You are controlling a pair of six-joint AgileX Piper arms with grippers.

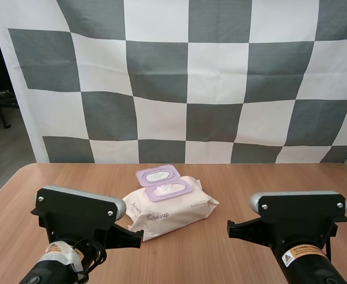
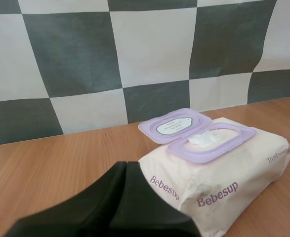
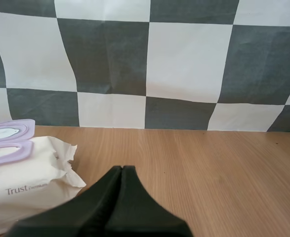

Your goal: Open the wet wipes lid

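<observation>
**High view: wet wipes pack (image 1: 172,208) on the table (image 1: 262,183), lid (image 1: 158,175) already flipped open**

The cream-coloured pack, printed "Bebesup", lies flat on the wooden table and is turned at a slant. Its purple lid is folded back off the pack's far edge and lies nearly flat with the inner label facing up. Just beside the lid, on the pack's top face, the purple-rimmed opening (image 1: 169,190) shows a white wipe (image 2: 203,139) bunched inside.

The left arm (image 1: 49,266) sits on the near left of the pack. The right arm (image 1: 306,263) sits on its near right, well apart from it.

In the left wrist view, the left gripper (image 2: 126,164) has its fingers pressed together into one dark wedge — nothing is between them. The tip is close to the pack's printed side, and I cannot tell whether it touches.

In the right wrist view, the right gripper (image 3: 121,169) is likewise closed on nothing. It points past the pack's crimped end — clear of the pack.
</observation>
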